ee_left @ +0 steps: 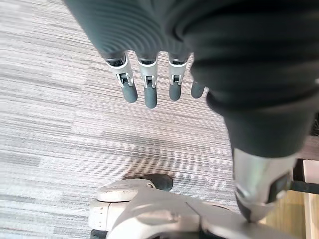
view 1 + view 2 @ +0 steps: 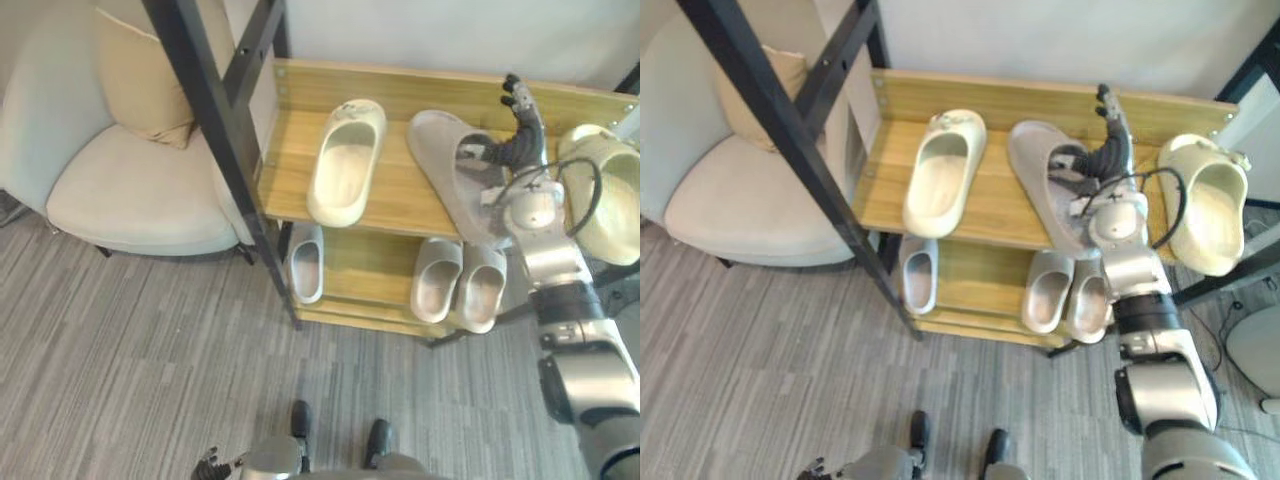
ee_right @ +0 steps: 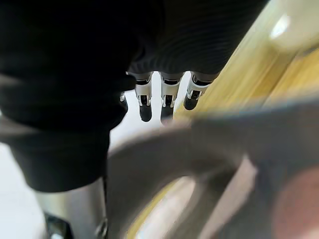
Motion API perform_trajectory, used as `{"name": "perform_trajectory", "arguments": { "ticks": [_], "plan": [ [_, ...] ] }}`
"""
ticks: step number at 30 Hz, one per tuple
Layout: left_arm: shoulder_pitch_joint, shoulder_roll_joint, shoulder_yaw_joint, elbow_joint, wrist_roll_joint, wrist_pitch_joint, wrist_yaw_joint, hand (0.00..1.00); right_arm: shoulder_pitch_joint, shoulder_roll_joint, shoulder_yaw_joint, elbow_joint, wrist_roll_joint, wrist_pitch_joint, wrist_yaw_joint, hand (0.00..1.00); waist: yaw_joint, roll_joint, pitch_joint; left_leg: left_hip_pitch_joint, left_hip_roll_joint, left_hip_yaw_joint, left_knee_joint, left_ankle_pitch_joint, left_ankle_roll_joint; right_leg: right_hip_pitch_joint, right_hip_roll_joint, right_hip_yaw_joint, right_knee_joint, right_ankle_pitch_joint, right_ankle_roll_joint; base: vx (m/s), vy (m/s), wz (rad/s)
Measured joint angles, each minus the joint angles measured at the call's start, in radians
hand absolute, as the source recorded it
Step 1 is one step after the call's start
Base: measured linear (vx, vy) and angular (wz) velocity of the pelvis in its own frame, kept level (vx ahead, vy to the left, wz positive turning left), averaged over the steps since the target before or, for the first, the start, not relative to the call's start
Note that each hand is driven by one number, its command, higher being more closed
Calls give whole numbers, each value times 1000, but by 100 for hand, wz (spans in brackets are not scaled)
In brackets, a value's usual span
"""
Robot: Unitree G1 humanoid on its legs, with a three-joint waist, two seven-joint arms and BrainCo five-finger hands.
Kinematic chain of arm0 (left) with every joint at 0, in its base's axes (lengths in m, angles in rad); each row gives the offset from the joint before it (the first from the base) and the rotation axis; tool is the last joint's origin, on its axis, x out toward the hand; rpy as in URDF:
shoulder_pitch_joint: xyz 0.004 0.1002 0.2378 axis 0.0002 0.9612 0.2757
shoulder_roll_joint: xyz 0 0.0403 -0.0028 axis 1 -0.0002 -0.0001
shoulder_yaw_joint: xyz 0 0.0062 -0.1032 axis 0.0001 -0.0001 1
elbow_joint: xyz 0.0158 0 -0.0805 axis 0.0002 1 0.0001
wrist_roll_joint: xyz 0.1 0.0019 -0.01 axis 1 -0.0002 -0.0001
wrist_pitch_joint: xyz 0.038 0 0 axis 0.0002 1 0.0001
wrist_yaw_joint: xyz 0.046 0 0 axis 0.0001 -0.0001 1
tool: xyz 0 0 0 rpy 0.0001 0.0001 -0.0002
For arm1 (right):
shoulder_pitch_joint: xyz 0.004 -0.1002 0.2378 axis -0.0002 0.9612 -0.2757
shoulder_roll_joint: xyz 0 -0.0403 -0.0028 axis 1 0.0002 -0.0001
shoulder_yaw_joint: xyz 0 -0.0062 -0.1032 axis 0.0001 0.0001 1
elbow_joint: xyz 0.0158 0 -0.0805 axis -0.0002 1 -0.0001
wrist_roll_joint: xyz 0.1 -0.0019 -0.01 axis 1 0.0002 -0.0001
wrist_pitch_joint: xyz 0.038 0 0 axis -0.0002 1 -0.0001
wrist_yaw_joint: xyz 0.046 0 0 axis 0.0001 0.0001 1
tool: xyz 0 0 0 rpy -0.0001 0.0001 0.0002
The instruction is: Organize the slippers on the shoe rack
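Shoe rack (image 2: 400, 190), wooden boards in a black frame, two shelves. It stands on grey carpet (image 2: 120, 350), with a pale armchair (image 2: 130, 190) and its cushion (image 2: 140, 80) just beside its left side.

Top shelf, left to right:
- cream slipper (image 2: 347, 160), toe toward the back wall, lying flat
- grey slipper (image 2: 455, 172), near the cream one but apart from it, angled, sole tilted toward the front edge
- second cream slipper (image 2: 1205, 205) at the far right end; cannot tell whether it rests fully on the board

Lower shelf: one pale grey slipper (image 2: 306, 262) at the left; a pair (image 2: 437, 278) and (image 2: 482, 288) side by side and touching, under the grey slipper.

Right hand (image 2: 520, 140) is up at the top shelf, at the right side of the grey slipper, between it and the far cream slipper. Fingers (image 3: 169, 97) are straight, pointing toward the back board, reaching past the slipper. The palm sits at the slipper's opening. Cannot tell whether the thumb presses the upper.

Left hand (image 1: 149, 84) hangs low over the carpet, well away from the rack, fingers straight and loose, nothing in it.
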Motion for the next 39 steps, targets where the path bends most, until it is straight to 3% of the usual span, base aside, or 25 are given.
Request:
{"name": "perform_trajectory", "arguments": {
  "ticks": [1, 2, 10, 22, 28, 39],
  "plan": [
    [0, 0, 0, 0, 0, 0, 0, 0, -6, 0, 6, 4, 0, 0, 1, 0, 2, 0, 3, 0, 0, 0, 0, 0, 0, 0, 0, 0, 0, 0, 0, 0, 0, 0],
    [0, -1, 0, -1, -1, 0, 0, 0, -37, 1, 26, 31, 0, 0, 10, 100, 8, 1, 11, 0, 0, 0, 0, 1, 0, 0, 0, 0, 0, 1, -1, 0, 0, 0],
    [0, -1, 0, 0, -9, -13, -1, 0, -142, 0, 111, 145, -28, -2, 52, 100, 22, 1, 16, 1, 3, 7, -1, 4, -1, 5, 3, 0, 0, 8, -11, -9, -6, -2],
    [0, -1, -1, 1, -23, -17, -1, 0, -157, 0, 138, 142, -26, -24, 76, 100, 26, 0, 33, 22, 9, 28, -7, 7, -7, 20, 7, 7, -1, 6, -14, -37, -18, -5],
    [0, -1, -1, 0, -27, -16, -3, 0, -54, -3, 116, 8, 4, -37, 74, 100, 20, 0, 33, 34, 9, 43, -6, 6, -7, 26, 7, 18, -3, 6, -14, -19, -6, -6],
    [11, -4, 8, -3, -27, -9, -2, 0, 242, 1, -81, -357, 53, -70, 58, 100, -9, 0, 31, 54, 10, 79, -1, 5, -8, 29, 7, 61, -7, 11, -9, -28, -6, -9]
  ]
}}
